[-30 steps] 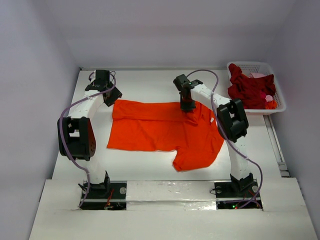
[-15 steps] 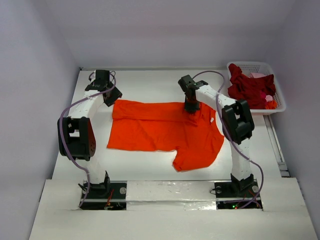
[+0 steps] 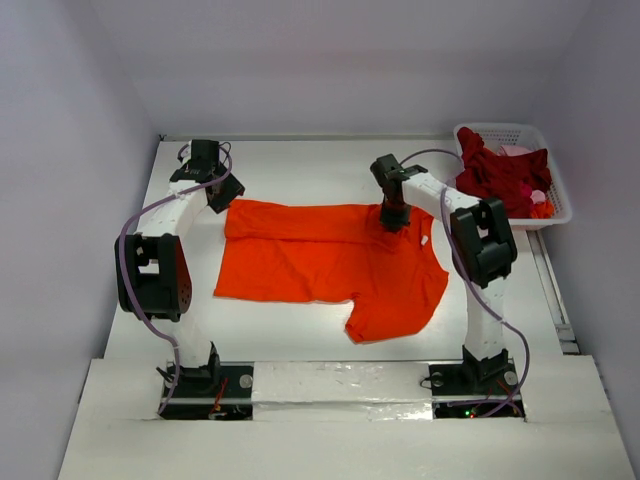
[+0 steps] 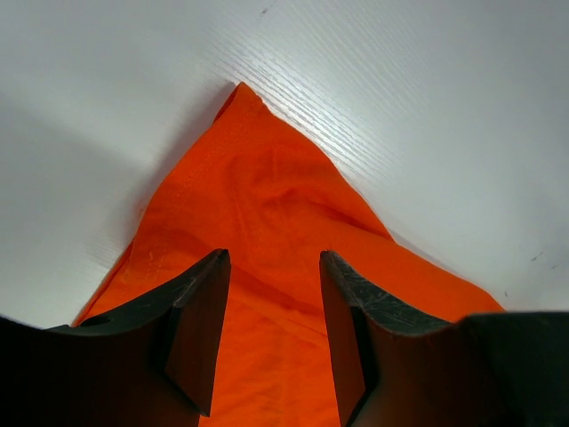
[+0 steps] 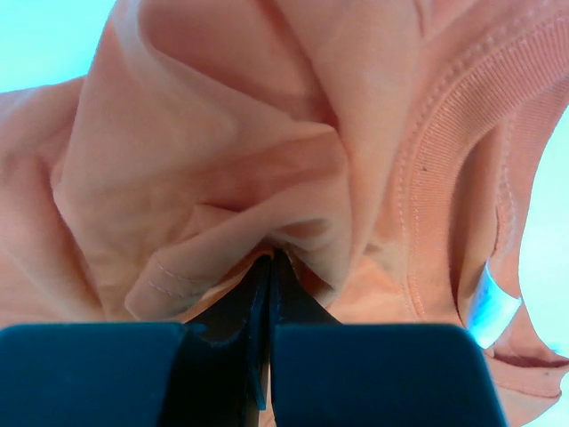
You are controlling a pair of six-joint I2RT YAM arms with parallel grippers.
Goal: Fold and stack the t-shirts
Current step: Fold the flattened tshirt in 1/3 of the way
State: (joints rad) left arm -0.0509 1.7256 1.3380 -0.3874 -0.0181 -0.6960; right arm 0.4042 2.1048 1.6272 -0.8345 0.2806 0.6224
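Top external view: right gripper (image 3: 395,222) has shifted rightward along the far edge of the orange t-shirt (image 3: 320,262), which lies spread on the table (image 3: 300,170); left gripper (image 3: 222,195) is unmoved at the far-left corner. Right wrist view alone shows the jaws pinched tight on a bunched fold beside the white neck label (image 5: 492,307); left wrist view shows jaws partly spread over the corner, clasping nothing. Dark red t-shirts (image 3: 500,178) sit in the basket (image 3: 505,128).

Bright, even overhead light — right-wrist view washed-out, overexposed.
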